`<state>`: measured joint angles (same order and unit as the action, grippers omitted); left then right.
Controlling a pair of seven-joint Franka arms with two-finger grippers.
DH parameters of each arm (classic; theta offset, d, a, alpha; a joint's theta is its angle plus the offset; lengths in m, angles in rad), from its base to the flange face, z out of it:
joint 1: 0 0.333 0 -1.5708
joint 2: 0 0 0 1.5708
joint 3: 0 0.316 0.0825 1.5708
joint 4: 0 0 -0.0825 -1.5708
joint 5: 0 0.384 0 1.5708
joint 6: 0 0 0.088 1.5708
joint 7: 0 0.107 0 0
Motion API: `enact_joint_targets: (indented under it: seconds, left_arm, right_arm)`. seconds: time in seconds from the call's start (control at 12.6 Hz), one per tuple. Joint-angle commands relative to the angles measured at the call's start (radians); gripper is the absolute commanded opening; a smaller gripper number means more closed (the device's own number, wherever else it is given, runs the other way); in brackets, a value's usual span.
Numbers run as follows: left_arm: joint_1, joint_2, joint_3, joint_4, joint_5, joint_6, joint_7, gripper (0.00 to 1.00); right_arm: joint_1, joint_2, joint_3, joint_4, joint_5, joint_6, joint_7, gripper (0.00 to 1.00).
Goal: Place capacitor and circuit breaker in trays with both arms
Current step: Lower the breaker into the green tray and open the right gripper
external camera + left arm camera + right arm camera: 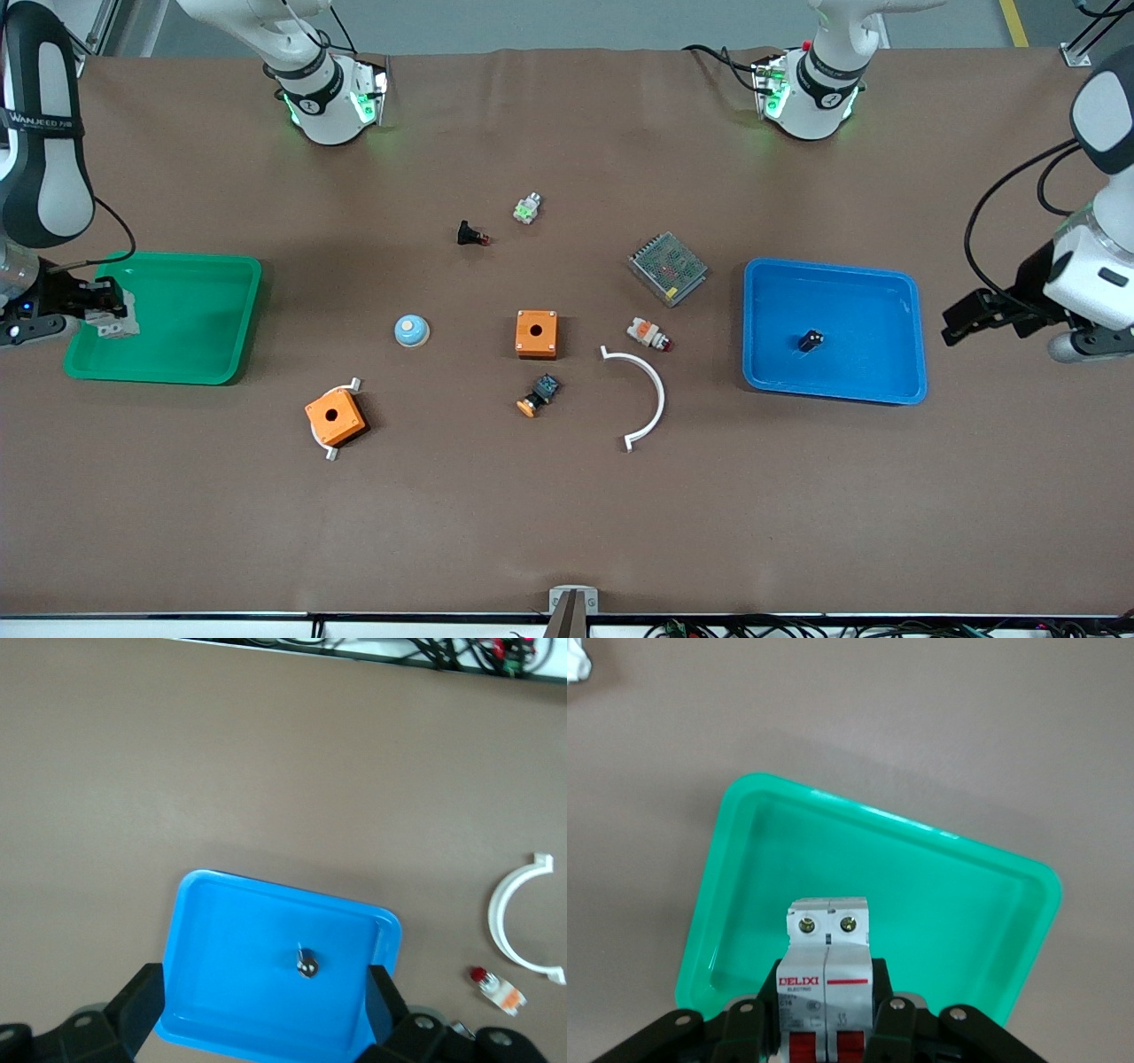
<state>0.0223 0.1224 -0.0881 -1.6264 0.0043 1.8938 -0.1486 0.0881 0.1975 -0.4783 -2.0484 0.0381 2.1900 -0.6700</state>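
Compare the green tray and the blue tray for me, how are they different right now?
The green tray sits at the right arm's end of the table; the blue tray sits at the left arm's end. The blue tray holds the capacitor; nothing lies in the green tray yet. The right gripper holds the circuit breaker over the green tray's edge; the left gripper, open, is off to one side of the blue tray. Both are shallow rectangular trays.

Lower half of the white-grey rectangular circuit breaker with red toggles cut off by the right wrist view's edge and flanked by black fingers. Tiny black cylindrical capacitor too small for markings. Left gripper partly cropped at the frame edge.
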Motion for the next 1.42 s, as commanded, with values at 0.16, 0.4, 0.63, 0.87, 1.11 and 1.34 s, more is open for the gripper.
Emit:
enact_joint_targets:
  seconds: [0.16,0.4,0.63,0.87,1.11,1.34]
  left_arm:
    - [0.001,-0.070,-0.065,0.002,0.029,-0.094,0.001,1.00]
    - [0.002,-0.073,-0.076,0.003,0.029,-0.101,-0.005,1.00]
    - [0.007,-0.072,-0.075,0.008,0.029,-0.101,0.009,1.00]
    - [0.007,-0.099,-0.071,0.007,0.029,-0.163,0.012,1.00]
    - [0.019,-0.122,-0.067,0.007,0.031,-0.214,0.015,1.00]
    - [-0.017,-0.102,-0.039,0.051,0.016,-0.214,0.026,1.00]
  right_arm:
    - [-0.025,-0.052,0.013,-0.251,0.026,0.272,-0.026,0.04]
    - [-0.033,-0.027,0.013,-0.254,0.121,0.303,-0.055,0.05]
    - [-0.028,0.034,0.018,-0.253,0.138,0.372,-0.072,0.05]
    - [-0.028,0.068,0.030,-0.254,0.175,0.379,-0.077,0.06]
    - [-0.028,0.109,0.033,-0.251,0.224,0.404,-0.126,0.07]
    - [-0.031,0.148,0.053,-0.243,0.370,0.402,-0.219,0.19]
